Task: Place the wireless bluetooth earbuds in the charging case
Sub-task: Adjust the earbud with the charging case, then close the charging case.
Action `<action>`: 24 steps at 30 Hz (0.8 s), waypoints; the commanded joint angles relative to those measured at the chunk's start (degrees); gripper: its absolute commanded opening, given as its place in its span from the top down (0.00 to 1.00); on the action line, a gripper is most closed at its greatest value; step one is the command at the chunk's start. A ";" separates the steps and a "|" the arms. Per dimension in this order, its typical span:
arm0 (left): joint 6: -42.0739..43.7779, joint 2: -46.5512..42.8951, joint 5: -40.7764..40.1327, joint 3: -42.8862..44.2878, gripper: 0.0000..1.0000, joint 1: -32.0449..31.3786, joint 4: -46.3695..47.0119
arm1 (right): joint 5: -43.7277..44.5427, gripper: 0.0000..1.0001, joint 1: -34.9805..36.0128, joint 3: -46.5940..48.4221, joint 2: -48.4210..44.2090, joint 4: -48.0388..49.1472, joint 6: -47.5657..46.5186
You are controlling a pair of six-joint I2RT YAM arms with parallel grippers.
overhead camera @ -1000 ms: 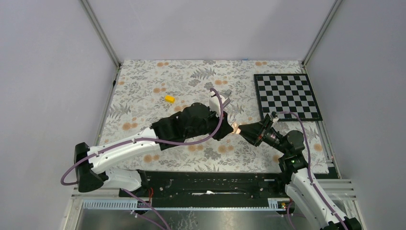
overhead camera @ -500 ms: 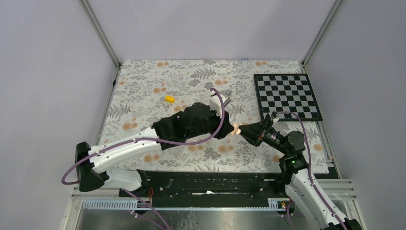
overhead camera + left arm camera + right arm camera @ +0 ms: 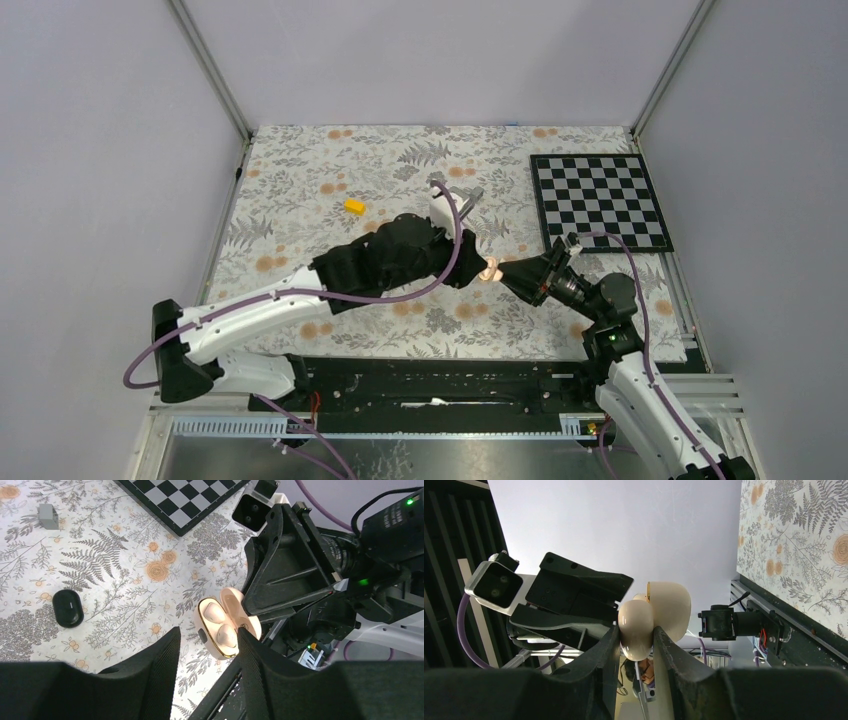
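R fingers (image 3: 596,680) clamp peach glossy clamshell charging case (image 3: 222,622), lid open, cavity facing L fingers (image 3: 155,675). Those are parted, holding nothing, tips just short of case. L arm nearer.

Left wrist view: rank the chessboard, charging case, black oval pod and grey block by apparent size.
1. chessboard, though cropped by the frame.
2. charging case, held off the table and nearer the camera, so its lead over the pod is unsure.
3. black oval pod.
4. grey block.
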 commanded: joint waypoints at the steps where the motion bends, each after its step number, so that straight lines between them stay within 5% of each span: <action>1: -1.04 -6.04 -3.95 -0.30 0.47 -0.09 3.15 | -2.71 1.00 0.36 1.66 0.46 0.97 -3.05; 5: -1.19 -9.52 -8.50 -0.68 0.32 1.72 -0.64 | -4.62 1.00 0.39 2.76 0.87 -2.78 -8.23; 9: -2.83 -12.76 -11.27 -2.71 0.29 7.88 -6.75 | -5.60 1.00 0.36 2.70 6.51 -1.43 -13.64; 14: -6.32 -16.87 -9.30 -5.56 0.27 14.82 -10.90 | -5.24 1.00 0.49 5.00 25.68 4.16 -22.19; 24: -10.69 -21.21 -10.53 -8.88 0.21 15.55 -13.70 | -4.90 1.00 5.54 15.47 63.04 24.12 -22.88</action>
